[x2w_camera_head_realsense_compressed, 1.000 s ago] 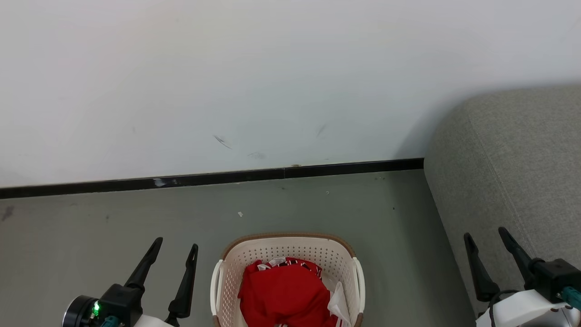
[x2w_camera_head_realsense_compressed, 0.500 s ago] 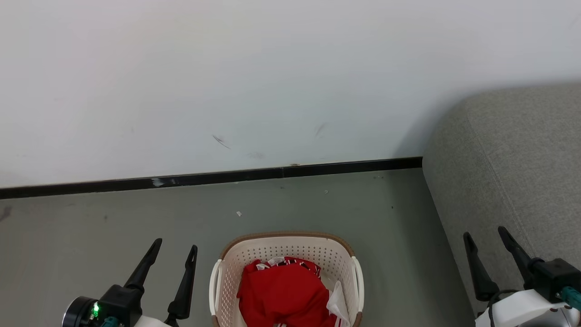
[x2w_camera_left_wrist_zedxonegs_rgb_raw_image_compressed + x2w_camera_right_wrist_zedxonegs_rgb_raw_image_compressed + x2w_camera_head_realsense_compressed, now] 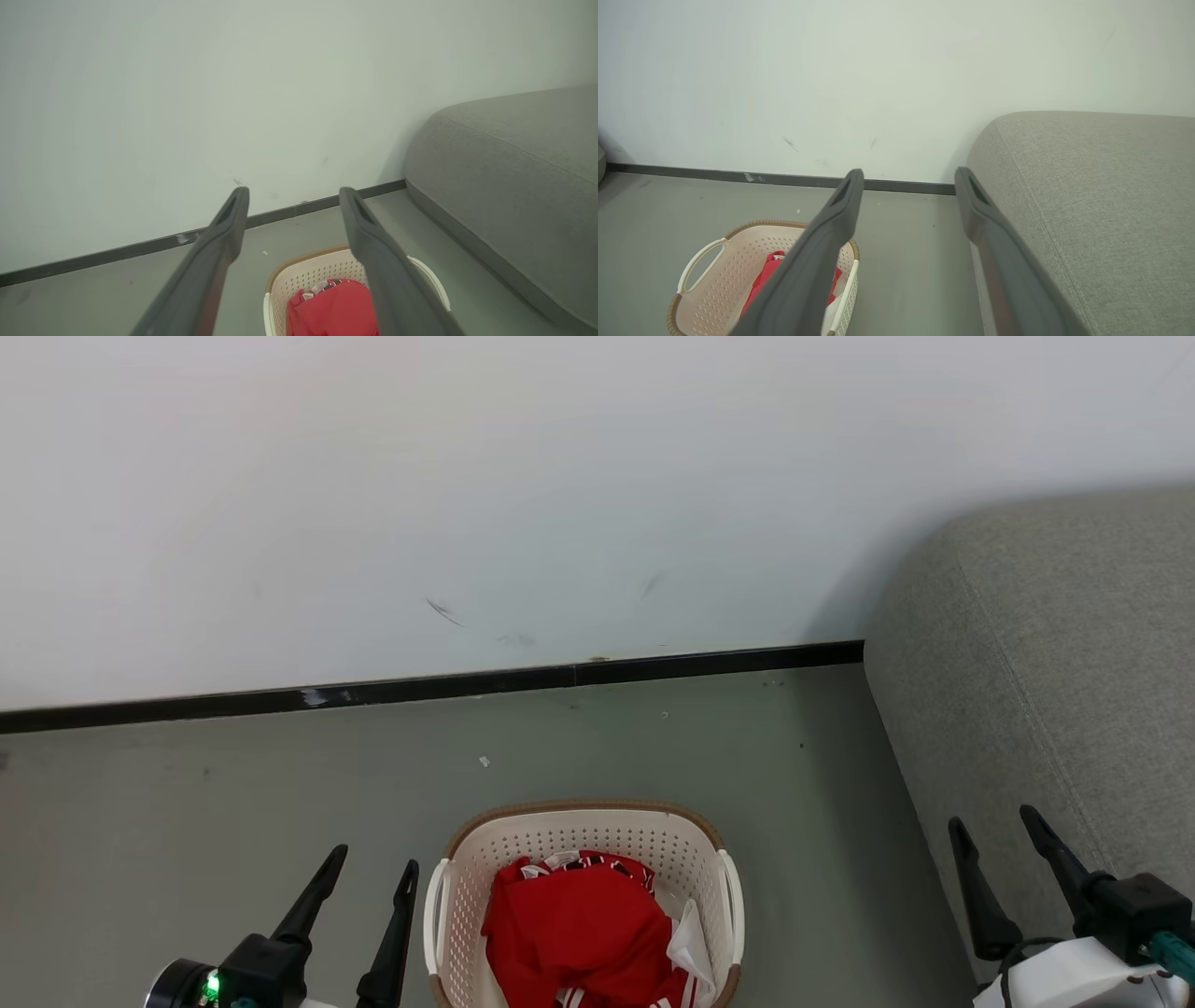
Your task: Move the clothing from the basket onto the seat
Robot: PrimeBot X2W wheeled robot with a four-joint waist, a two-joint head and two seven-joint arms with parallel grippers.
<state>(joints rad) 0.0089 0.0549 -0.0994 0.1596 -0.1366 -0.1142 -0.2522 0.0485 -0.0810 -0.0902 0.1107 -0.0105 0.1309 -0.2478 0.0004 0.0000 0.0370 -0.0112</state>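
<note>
wall: plain white, few dark scuffs just above the skirting | skirting: black, one pale chip | floor: grey-green, below skirting, small pale specks | sofa: grey fabric, at skirting's right end

The head camera looked forward and down from above, taking in the wall, the floor and the basket at its bottom edge. The left wrist camera sat lower, facing the wall along the left gripper; the right wrist camera did likewise along the right gripper, nearer the seat. All three shared the basket, the black skirting and the seat.
</note>
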